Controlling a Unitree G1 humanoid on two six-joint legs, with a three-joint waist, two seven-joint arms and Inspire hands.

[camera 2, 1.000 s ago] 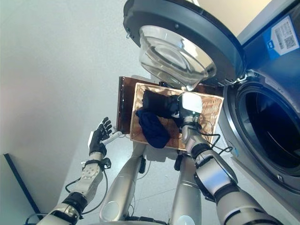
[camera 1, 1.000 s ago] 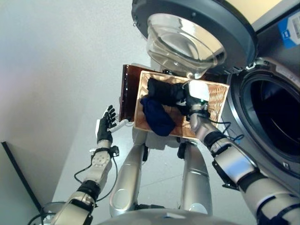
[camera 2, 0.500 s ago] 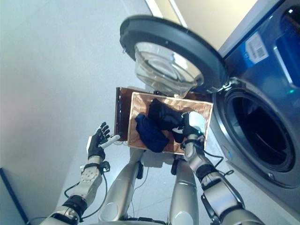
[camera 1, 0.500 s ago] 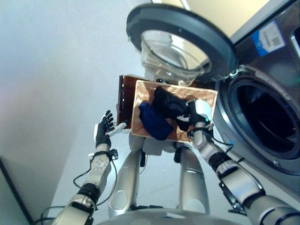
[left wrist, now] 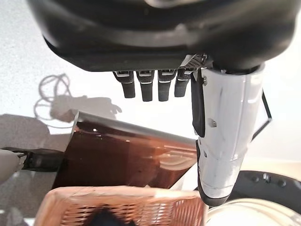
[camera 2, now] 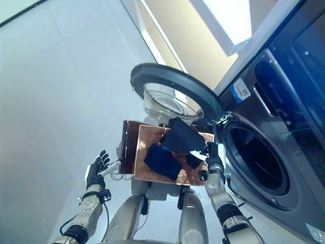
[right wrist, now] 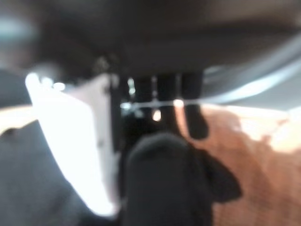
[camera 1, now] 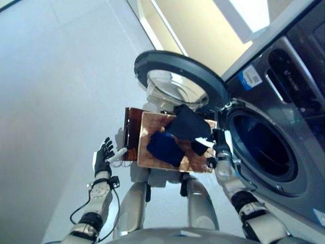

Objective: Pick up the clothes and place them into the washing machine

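The right hand (camera 1: 215, 144) grips a black garment (camera 1: 189, 122) lifted above the wicker basket (camera 1: 147, 136), beside the washing machine (camera 1: 264, 147); its wrist view alone shows fingers curled into cloth. A blue garment (camera 1: 165, 147) lies in the basket, left hand (camera 1: 103, 155) splayed, empty.

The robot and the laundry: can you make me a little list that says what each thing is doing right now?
washing machine: drum empty as far as it shows
door: swung wide open
basket: woven, beside the machine
dark blue cloth: lying in the basket
black cloth: lifted above the basket, pinched by the right hand
right hand: shut on the black cloth, near the drum opening
left hand: open, empty, beside the basket
brown panel: lying under the basket
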